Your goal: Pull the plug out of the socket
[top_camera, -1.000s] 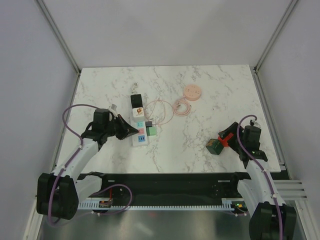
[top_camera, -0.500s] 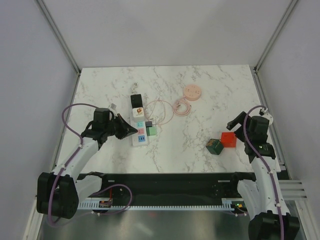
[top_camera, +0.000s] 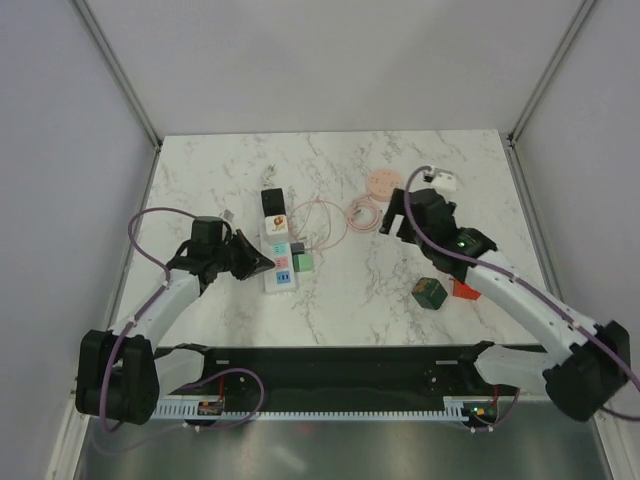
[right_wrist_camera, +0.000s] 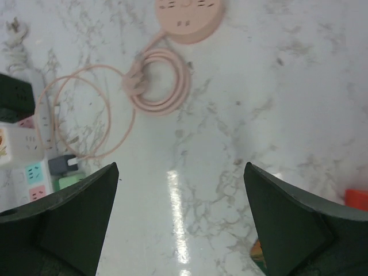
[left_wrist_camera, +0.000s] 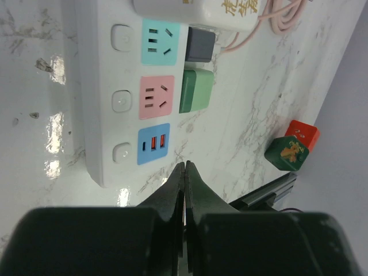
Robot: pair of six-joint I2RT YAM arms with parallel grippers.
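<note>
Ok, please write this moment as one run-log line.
left gripper: shut, at socket end | right gripper: open, empty, above table | green plug: against socket side

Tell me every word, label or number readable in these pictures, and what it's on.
White charger on the socket: gold printed characters, cut off by the picture's edge, not readable.
Green cube: a gold emblem, too blurred to read.
No other text shows anywhere.
</note>
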